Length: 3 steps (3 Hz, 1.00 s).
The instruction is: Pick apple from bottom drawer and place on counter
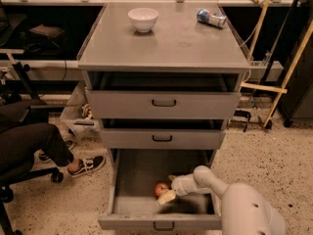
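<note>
On the grey metal worktop (166, 45) a white bowl (143, 18) stands at the back left, with a can (211, 17) lying on its side at the back right. A seated person's leg and sneaker (87, 164) are left of the cabinet. The two shallower drawers (164, 103) overhang the open bottom drawer (137, 170). The white arm (210, 180) reaches in from the lower right, bent low, and the gripper (167, 192) is against the round red apple (160, 187) on the flat floor. It is not clamped.
</note>
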Each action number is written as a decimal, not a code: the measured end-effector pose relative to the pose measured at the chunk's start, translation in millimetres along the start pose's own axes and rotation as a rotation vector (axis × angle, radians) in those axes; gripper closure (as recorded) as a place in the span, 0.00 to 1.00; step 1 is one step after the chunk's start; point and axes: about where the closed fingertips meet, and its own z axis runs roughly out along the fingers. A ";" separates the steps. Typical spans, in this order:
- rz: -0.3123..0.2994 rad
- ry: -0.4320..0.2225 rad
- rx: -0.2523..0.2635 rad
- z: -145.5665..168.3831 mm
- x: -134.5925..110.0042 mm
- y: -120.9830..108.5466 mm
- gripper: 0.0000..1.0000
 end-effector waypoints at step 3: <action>0.005 0.000 -0.005 3.2 3.9 0.7 0.42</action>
